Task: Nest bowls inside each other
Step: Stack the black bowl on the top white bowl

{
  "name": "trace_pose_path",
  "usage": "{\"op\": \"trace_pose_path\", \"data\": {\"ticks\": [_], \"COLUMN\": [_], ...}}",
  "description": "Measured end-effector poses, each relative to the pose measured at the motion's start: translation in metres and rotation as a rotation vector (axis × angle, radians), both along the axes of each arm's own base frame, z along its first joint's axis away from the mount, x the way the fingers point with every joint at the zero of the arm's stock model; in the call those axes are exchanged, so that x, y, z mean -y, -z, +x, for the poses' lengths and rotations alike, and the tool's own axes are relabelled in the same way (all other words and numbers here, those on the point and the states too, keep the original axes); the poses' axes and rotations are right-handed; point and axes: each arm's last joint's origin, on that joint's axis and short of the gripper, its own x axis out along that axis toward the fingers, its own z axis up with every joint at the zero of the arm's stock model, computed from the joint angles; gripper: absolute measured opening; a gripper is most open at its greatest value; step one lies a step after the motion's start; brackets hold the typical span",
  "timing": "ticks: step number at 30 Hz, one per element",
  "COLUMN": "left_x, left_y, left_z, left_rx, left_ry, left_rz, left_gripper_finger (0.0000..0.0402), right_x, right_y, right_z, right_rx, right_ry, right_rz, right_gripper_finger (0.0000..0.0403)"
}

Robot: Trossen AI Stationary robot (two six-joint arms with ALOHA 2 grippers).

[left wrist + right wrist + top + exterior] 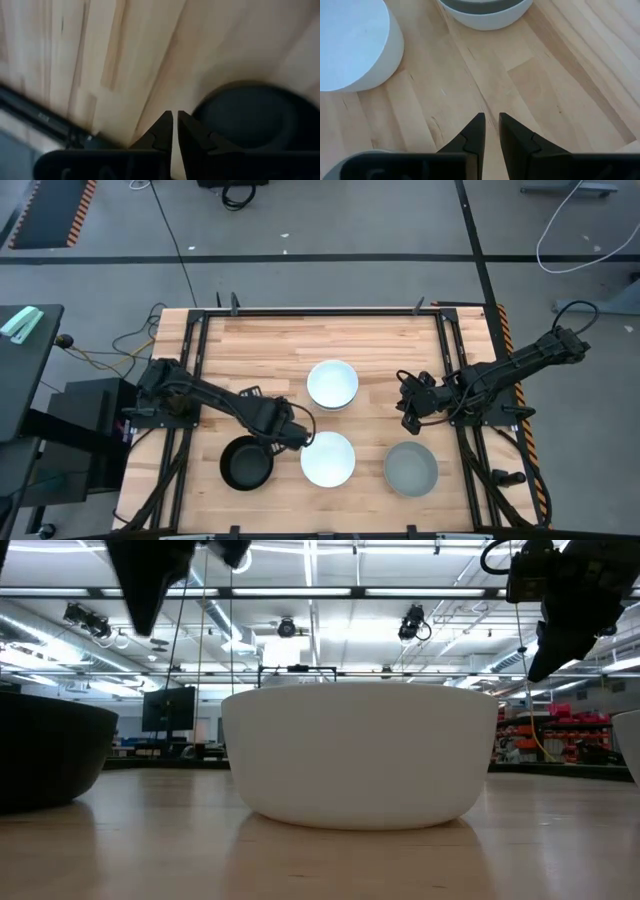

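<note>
Over the wooden bench (260, 340), seen from straight above, four spots hold bowls. Toward 12 o'clock of centre sits a white stack (332, 384): a white bowl on top with another rim showing just beneath it; how many are nested there I can't tell. Along the near edge runs a row of three. At about 7 o'clock sits the black bowl (246, 464), at 6 o'clock a single white bowl (328, 459), and at about 5 o'clock the light grey bowl (411, 469). All four spots stand apart from one another.

Left tool (303, 436) hangs above the bench between the black bowl and the single white bowl, just past their far rims. Its wrist camera shows the two dark fingers (161, 131) nearly together with only a thin slit between them, gripping nothing, the black bowl below and beside them.

Right tool (409, 418) hovers at about 3 o'clock, between the white stack and the light grey bowl, touching neither. Its fingers (475, 131) sit close together with a narrow gap, empty, over bare wood.

From bench height, the single white bowl fills the middle, both tools high above it.
</note>
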Motion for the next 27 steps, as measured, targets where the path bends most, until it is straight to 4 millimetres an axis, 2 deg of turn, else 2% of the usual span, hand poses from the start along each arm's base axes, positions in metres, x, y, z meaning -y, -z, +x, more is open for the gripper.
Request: {"op": "trace_pose_path", "data": {"ticks": [8,12,22,27], "left_x": [-0.008,-0.012,-0.029,-0.033], "left_y": [0.042,0.05,0.034,0.039], "left_z": [-0.021,-0.032,-0.078,-0.093], "left_rx": [-0.156,-0.108,0.184,0.32], "left_ry": [-0.055,-0.056,-0.13,-0.177], "left_rz": [0.075,0.053,-0.06,-0.149], "left_gripper_finger": [0.0017,0.0007,0.0032,0.0035], "right_x": [0.0,0.0,0.0,0.0], "right_y": [0.0,0.0,0.0,0.0], "right_z": [0.0,0.0,0.0,0.0], "right_rx": [0.0,0.001,0.003,0.004], "right_ry": [0.0,0.01,0.022,0.025], "right_rz": [0.0,0.007,0.015,0.017], "right_gripper_finger": [0.0061,0.0061,0.0061,0.0061]}}
